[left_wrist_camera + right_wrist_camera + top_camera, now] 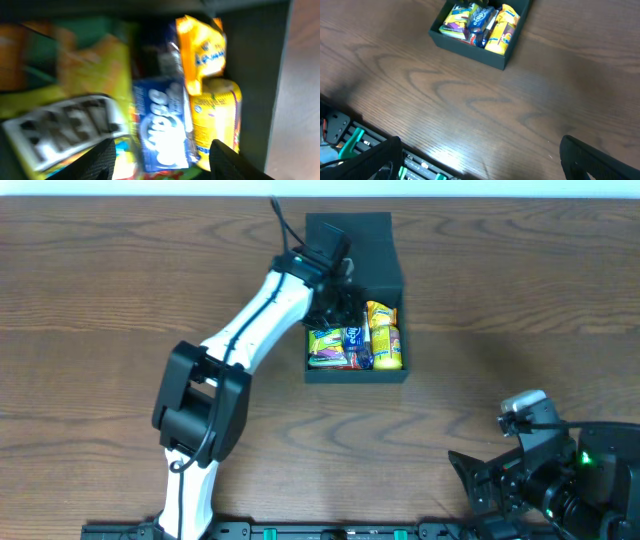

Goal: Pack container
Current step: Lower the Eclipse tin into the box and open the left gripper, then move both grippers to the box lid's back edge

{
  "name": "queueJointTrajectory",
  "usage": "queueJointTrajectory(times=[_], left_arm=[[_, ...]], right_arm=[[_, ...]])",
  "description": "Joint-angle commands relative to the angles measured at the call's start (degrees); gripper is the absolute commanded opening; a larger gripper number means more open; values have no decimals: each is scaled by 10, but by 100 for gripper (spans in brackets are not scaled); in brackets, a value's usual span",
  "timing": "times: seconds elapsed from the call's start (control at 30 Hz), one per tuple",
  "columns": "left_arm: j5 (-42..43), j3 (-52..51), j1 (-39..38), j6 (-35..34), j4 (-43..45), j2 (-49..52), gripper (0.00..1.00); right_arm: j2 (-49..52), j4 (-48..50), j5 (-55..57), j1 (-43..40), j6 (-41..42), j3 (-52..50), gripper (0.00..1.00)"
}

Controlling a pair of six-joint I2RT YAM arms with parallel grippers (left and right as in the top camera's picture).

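Got the left pincer (161,146) down in the dark teal-black matte square cardboard box (355,376), mid brown wooden surface (120,270), lid (350,240) flipped back; spread wide, gripping nothing. Could drag the blue snack packet (160,130) out when lifting, being so close. Then the right pincer (480,145), gaping and empty, off right.

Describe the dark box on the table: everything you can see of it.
The container is a dark teal-black, matte square box, cardboard by the look, standing level on the wooden table. Its flat lid is open on the far side. Low straight walls hold colourful snack packets, which fill much of the inside. The left gripper reaches into it from above, fingers apart; whether it touches the box cannot be told.
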Motion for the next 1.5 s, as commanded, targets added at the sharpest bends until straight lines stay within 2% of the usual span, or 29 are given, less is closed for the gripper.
queueJointTrajectory(times=[0.0,0.23,0.47,1.03,1.1,1.17,1.27,1.47], left_arm=[[-33,30,34,25,16,-45,62],[-83,44,94,50,72,-84,63],[-118,44,142,89,72,-84,62],[-152,44,169,106,79,-78,63],[-152,44,168,105,78,-78,63],[-152,43,168,105,78,-77,63],[-151,43,168,105,78,-77,63],[-137,43,168,104,80,-77,60]], right_arm=[[0,-1,2,-5,7,3,99],[0,-1,2,-5,7,3,99],[0,-1,2,-5,7,3,99],[0,8,2,-5,7,3,99],[0,34,-2,-5,11,3,99],[0,71,-47,-5,69,3,99],[0,109,-44,-5,112,3,99],[28,232,-43,-5,138,3,99]])
